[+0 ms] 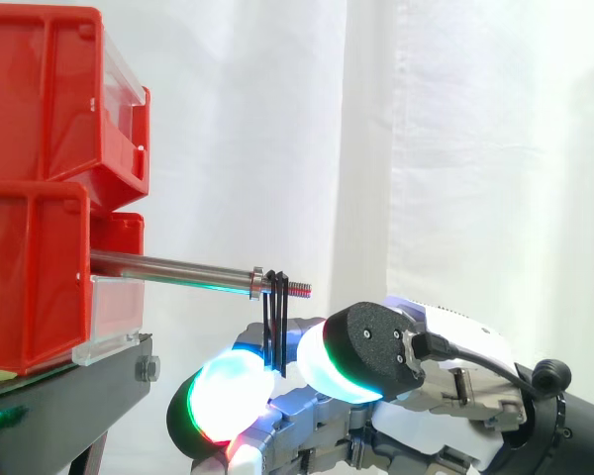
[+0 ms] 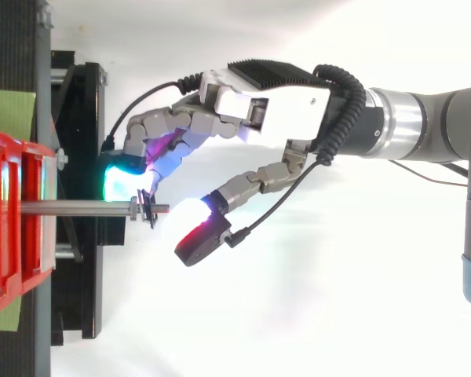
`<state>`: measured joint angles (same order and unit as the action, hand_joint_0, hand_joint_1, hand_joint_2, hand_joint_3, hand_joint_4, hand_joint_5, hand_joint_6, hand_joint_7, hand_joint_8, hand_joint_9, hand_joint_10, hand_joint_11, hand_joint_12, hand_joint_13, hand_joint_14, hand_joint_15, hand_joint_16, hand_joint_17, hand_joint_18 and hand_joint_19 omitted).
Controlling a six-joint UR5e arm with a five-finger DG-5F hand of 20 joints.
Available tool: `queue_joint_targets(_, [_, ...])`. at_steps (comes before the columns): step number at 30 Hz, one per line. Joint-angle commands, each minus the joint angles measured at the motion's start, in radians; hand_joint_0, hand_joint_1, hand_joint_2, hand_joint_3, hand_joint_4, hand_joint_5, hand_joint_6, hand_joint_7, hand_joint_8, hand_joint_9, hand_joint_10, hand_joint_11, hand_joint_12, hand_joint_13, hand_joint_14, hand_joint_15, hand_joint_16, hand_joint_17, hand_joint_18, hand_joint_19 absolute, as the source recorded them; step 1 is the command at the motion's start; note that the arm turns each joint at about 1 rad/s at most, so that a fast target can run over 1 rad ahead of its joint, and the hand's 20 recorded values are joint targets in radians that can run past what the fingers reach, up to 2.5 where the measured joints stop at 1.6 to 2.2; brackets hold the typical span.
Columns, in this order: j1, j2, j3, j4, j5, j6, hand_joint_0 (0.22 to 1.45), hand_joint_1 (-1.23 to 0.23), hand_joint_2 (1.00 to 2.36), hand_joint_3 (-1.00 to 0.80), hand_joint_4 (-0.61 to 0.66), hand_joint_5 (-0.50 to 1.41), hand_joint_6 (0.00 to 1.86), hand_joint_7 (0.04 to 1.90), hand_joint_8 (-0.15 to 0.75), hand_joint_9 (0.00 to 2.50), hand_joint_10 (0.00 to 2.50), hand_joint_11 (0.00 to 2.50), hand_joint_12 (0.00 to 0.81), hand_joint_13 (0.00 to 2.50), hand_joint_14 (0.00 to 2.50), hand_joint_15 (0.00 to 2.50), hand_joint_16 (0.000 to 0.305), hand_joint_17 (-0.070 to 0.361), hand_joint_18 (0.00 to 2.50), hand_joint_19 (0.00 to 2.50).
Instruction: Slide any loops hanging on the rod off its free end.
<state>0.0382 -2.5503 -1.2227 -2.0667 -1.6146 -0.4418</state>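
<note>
A steel rod (image 1: 168,266) sticks out to the right from the lower red bin (image 1: 30,287) and ends in a threaded tip (image 1: 299,289). Thin black loops (image 1: 276,327) hang on it just behind that tip, past a small nut; in the top view the loops (image 2: 149,214) sit close to the free end. My hand (image 2: 267,102) reaches in from the right, low under the rod. Its glowing fingertips (image 2: 125,177) lie on one side of the loops and the thumb (image 2: 200,236) on the other, with a gap between. The loops' lower ends dip between the pads.
Two red bins (image 1: 40,99) are stacked at the left on a black stand (image 1: 69,396). A green sheet (image 2: 8,114) lies on the stand. A white curtain hangs behind. Open room lies to the right of the rod's tip.
</note>
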Motion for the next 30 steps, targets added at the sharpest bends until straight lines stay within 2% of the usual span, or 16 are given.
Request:
queue_joint_targets(1, [-0.001,0.001,0.0,0.003,-0.002,0.0,0.59,-0.63,1.01,-0.35,0.31,-0.13,0.5,1.14,0.312,0.99,0.01,0.38,0.342,0.77,0.01,0.22,0.06,0.134,0.72,0.46])
queue_joint_targets(17, [-0.001,0.001,0.002,0.034,0.004,-0.005,0.6,-0.64,1.02,-0.31,0.31,-0.1,0.5,1.15,0.312,0.99,0.01,0.38,0.342,0.77,0.01,0.22,0.059,0.133,0.71,0.46])
queue_joint_targets(24, [0.0,0.001,0.002,0.036,0.005,-0.005,0.62,-0.66,1.02,-0.24,0.27,-0.1,0.5,1.23,0.314,0.98,0.01,0.38,0.339,0.76,0.01,0.22,0.058,0.131,0.72,0.46])
queue_joint_targets(30, [-0.001,0.001,0.002,0.034,-0.001,-0.005,0.62,-0.69,1.02,-0.19,0.21,-0.1,0.5,1.4,0.314,0.98,0.01,0.38,0.34,0.77,0.01,0.22,0.059,0.132,0.73,0.46])
